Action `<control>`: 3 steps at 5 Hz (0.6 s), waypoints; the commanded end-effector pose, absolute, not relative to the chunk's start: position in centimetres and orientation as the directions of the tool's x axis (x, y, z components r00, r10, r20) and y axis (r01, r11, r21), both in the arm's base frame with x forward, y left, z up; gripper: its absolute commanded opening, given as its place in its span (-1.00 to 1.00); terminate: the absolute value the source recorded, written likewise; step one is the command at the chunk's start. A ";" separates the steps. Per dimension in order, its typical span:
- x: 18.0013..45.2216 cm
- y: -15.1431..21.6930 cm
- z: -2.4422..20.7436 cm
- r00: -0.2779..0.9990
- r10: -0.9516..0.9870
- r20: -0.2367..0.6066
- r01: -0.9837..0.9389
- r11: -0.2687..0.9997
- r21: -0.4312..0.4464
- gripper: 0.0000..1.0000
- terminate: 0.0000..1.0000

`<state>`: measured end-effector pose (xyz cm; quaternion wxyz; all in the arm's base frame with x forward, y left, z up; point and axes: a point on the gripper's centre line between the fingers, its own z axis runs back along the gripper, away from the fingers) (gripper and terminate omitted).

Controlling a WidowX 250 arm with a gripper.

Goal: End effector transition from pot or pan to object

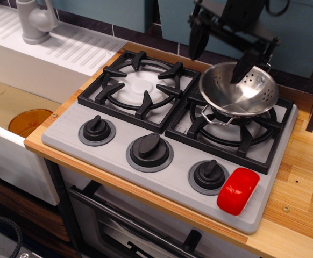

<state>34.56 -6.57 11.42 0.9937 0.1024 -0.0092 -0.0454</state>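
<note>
The steel colander point(239, 90) sits on the right rear burner, its wire loop handle toward the front. My black gripper point(221, 51) hangs above it, lifted clear, open and empty, with one finger point(197, 36) left of the bowl and the other point(245, 63) over its inside. The glossy red oblong piece point(237, 191) lies on the grey stove panel at the front right, beside the right knob, well in front of the gripper.
The grey stove top point(167, 177) carries three black knobs point(149, 149) and a left burner grate point(137, 86). A white sink with a faucet point(35, 20) and an orange bowl point(30, 121) lie left. The wooden counter point(299, 188) extends right.
</note>
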 end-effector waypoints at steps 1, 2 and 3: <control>32.2 -8.0 16.2 0.994 -0.068 0.084 0.052 0.983 0.174 1.00 -1.00; 29.6 -10.8 15.8 0.993 -0.048 0.105 0.028 0.983 0.179 1.00 -1.00; 28.1 -13.6 14.9 0.991 -0.048 0.129 0.022 0.981 0.193 1.00 -1.00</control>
